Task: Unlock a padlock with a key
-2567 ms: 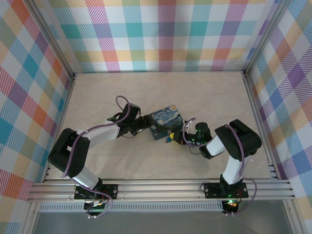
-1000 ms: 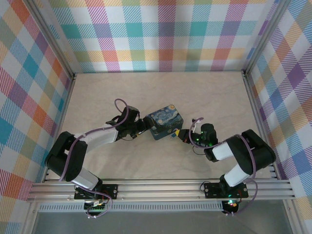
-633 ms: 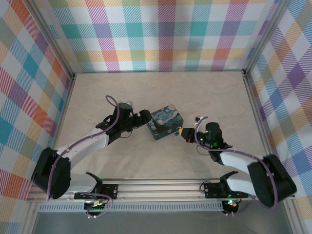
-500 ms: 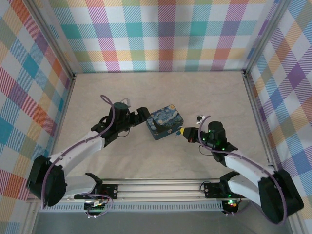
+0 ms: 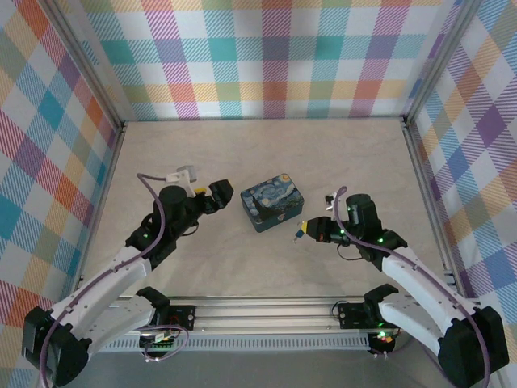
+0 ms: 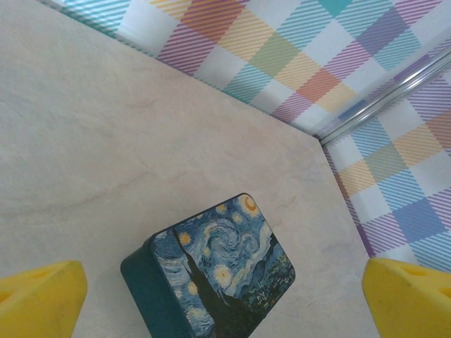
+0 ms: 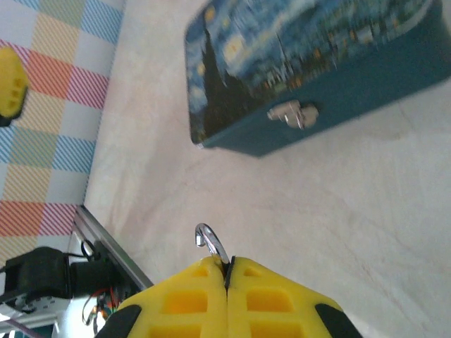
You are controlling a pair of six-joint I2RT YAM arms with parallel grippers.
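as the right tool point(image 7: 227, 276) pinches the padlock point(image 5: 298, 235) between closed yellow fingers point(image 7: 190, 310), its wrist view shows a curved silver shackle point(image 7: 209, 241) poking out. the top view gives a tiny dark body with a yellowish bit, near the painted tin point(image 5: 273, 206) but apart from it. farther off, the wrist view catches the tin's metal clasp point(image 7: 296, 113). the left tool point(image 5: 213, 196) gapes wide by the tin's left side.
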